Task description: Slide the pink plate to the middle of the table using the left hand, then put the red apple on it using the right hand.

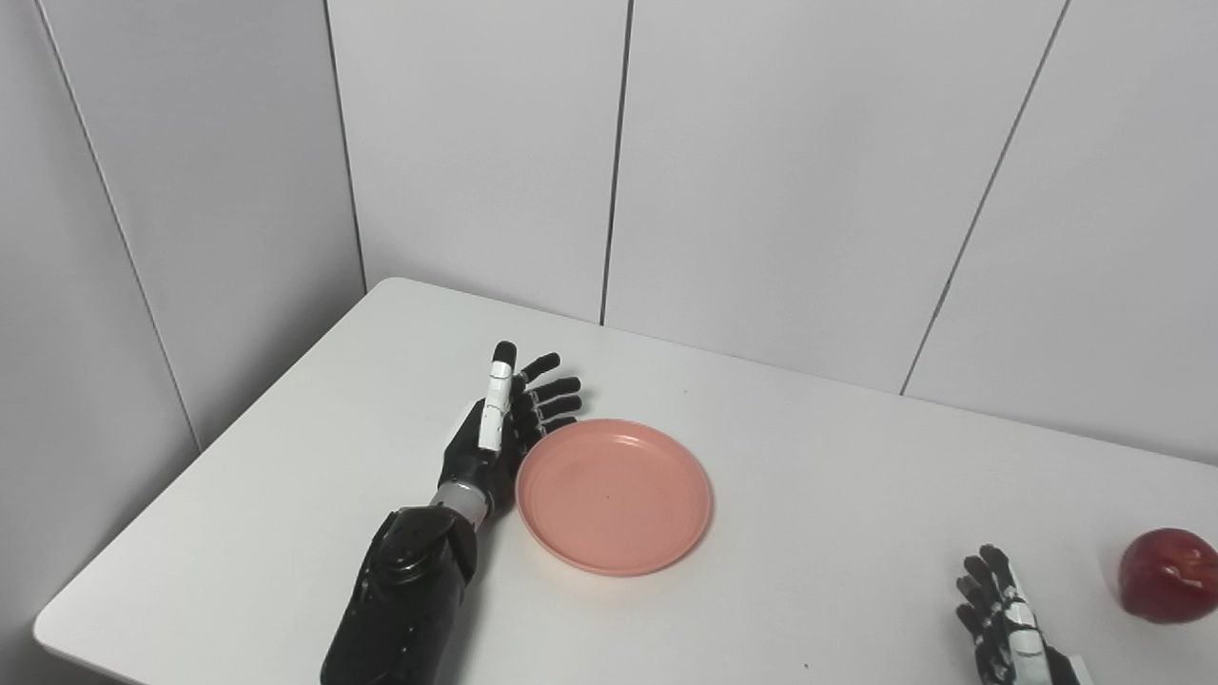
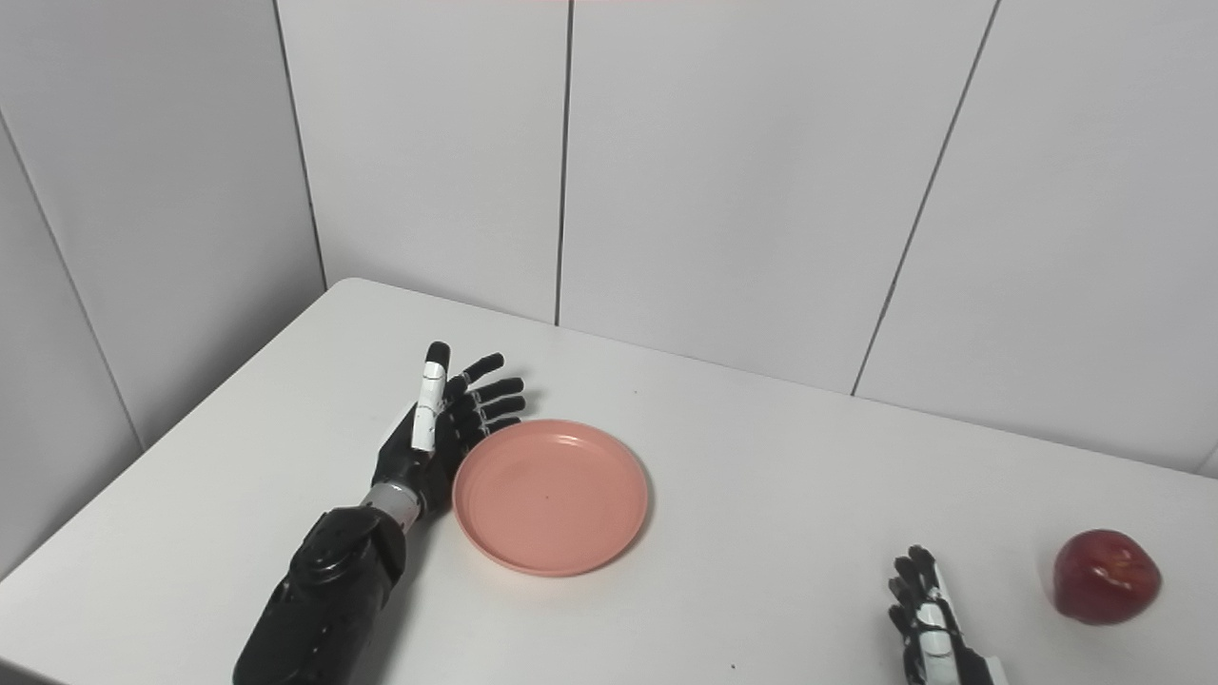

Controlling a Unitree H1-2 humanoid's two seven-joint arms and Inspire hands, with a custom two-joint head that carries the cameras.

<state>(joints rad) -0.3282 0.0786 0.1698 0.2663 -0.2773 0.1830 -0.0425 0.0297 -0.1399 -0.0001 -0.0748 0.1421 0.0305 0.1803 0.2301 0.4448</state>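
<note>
The pink plate (image 1: 614, 495) lies flat on the white table (image 1: 818, 457), left of its middle. My left hand (image 1: 500, 419) stands on edge against the plate's left rim, fingers spread and open, holding nothing. The red apple (image 1: 1168, 575) rests at the far right of the table. My right hand (image 1: 1004, 623) sits low near the front edge, left of the apple and apart from it, fingers loosely apart and empty.
Grey wall panels (image 1: 780, 171) rise right behind the table's back edge. The table's rounded left corner (image 1: 57, 623) and front edge lie close to my left arm (image 1: 404, 590).
</note>
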